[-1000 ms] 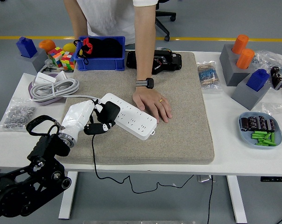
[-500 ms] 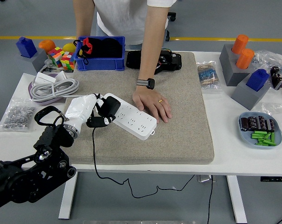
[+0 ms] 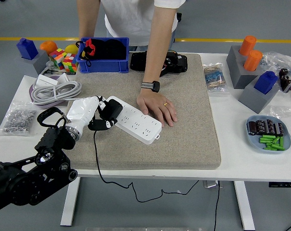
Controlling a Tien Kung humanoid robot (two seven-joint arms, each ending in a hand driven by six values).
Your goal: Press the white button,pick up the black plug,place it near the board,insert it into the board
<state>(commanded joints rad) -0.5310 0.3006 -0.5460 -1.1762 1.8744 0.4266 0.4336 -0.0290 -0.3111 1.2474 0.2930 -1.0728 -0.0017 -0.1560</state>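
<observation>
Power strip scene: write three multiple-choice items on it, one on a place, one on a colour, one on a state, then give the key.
1. Where does the white power strip lie?
A. on the grey mat
B. in the blue bin
C. on the floor

2. What colour is the plug in the left hand?
A. orange
B. green
C. black

3. What is the person's hand doing?
A. lifting the strip
B. resting flat beside the strip's far end
C. holding the plug

Key: 1 A, the strip sits diagonally on the mat; 2 C, the plug is black, cord trailing off the table; 3 B, the palm lies down on the mat.
</observation>
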